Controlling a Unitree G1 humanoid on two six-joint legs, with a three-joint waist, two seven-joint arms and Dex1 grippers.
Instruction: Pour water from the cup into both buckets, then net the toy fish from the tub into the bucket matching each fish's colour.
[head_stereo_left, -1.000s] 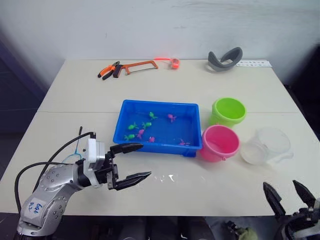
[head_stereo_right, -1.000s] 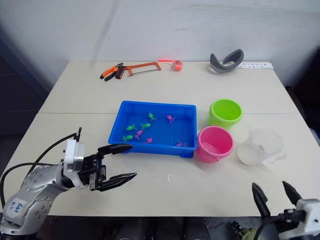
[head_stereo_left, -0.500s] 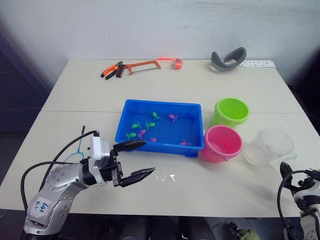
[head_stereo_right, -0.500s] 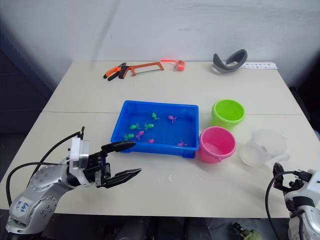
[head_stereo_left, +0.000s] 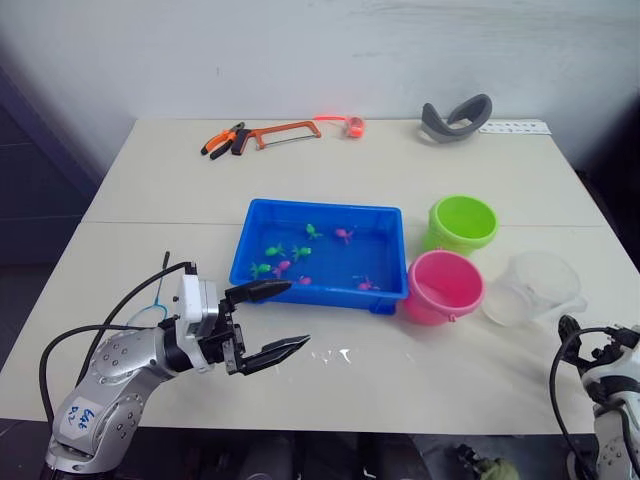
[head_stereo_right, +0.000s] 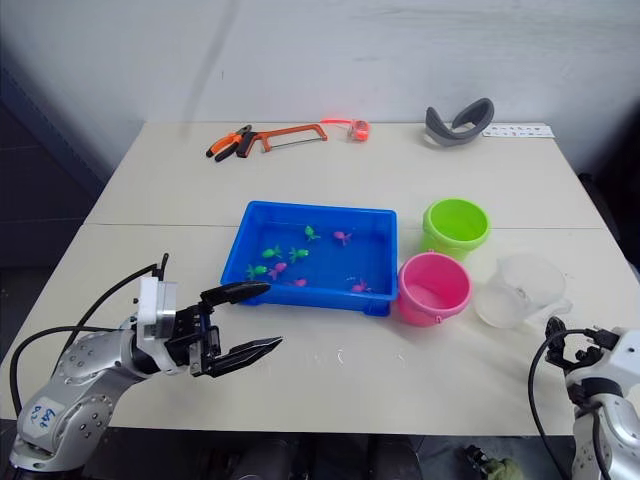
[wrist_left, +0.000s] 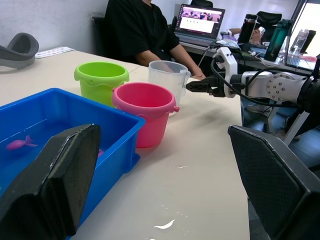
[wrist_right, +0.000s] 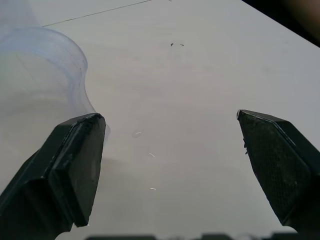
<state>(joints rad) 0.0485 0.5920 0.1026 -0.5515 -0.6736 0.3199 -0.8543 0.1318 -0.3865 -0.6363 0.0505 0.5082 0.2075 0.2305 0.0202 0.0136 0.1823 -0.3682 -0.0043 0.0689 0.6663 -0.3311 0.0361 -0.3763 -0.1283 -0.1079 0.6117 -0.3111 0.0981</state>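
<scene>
the left gripper (head_stereo_left: 276, 319) has its fingers spread wide, empty, above the desk (head_stereo_left: 400, 370) just before the tub (head_stereo_left: 325, 256). the right gripper (wrist_right: 170, 165) is spread too, holding nothing, with the cup (head_stereo_left: 530, 289) just beside it. fish (head_stereo_left: 281, 267) (green and pink) lie in the tub; pink bucket (head_stereo_left: 442, 286) and green bucket (head_stereo_left: 460, 224) stand between tub and cup.
</scene>
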